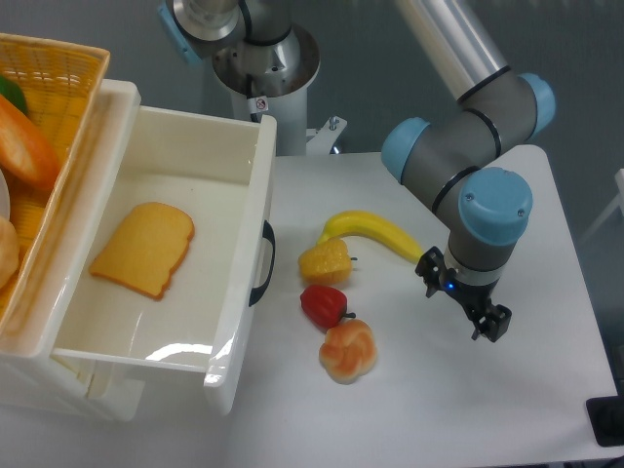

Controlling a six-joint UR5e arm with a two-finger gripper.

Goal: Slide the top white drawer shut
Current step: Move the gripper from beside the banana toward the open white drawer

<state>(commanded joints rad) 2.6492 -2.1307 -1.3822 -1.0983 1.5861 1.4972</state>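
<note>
I am looking down at the table [546,390] from the fixed camera. The top drawer [239,292] is sitting pulled out in the left half of the frame, its open box stretching from the upper left down to the lower middle, and its black handle [261,263] is facing right toward the table's centre. A slice of toast [144,249] is lying flat inside it, toward the left side. A yellow basket [58,88] is occupying the upper left corner, resting above the drawer's back end, with an orange item showing in it.

The gripper [468,297] is hanging at the right of centre, well apart from the handle, its fingers pointing down toward the table. I am seeing nothing between them, but from this angle I cannot tell how far apart the fingers are standing.

Between drawer and gripper, a banana [375,231], a yellow pepper [325,261], a red pepper [324,305] and a pastry [348,351] are lying in a loose cluster.
</note>
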